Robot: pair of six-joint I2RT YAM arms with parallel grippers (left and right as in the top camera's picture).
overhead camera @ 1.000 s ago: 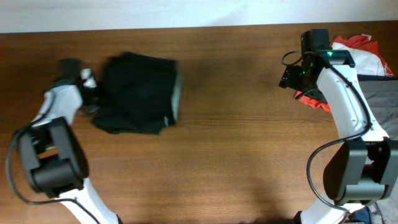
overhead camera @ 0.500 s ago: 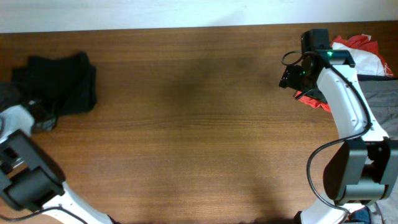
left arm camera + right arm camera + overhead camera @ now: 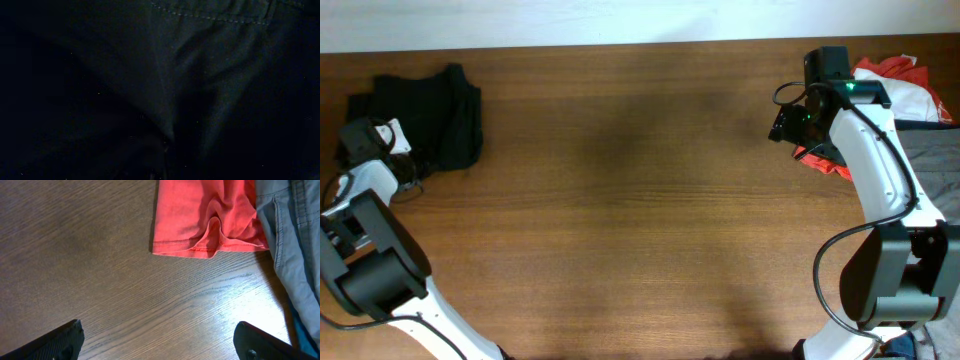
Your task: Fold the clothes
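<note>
Treat the black trousers point(image 3: 432, 108) at the far-left corner of the worktop point(image 3: 640, 200) as limp and light, pinching a stitched seam point(image 3: 210, 16); cannot tell the opening of the left tool point(image 3: 402, 152), see the right tool point(image 3: 160, 341) wide.

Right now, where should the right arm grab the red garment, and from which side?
Pinch the red garment at its hem's raised pucker, coming from the bare wood side: the hem lies flat elsewhere, and grey cloth borders its other side.

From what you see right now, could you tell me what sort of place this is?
Likely a robot test bench: a wooden table, a left arm and right arm at it, and piled clothes at the right.
</note>
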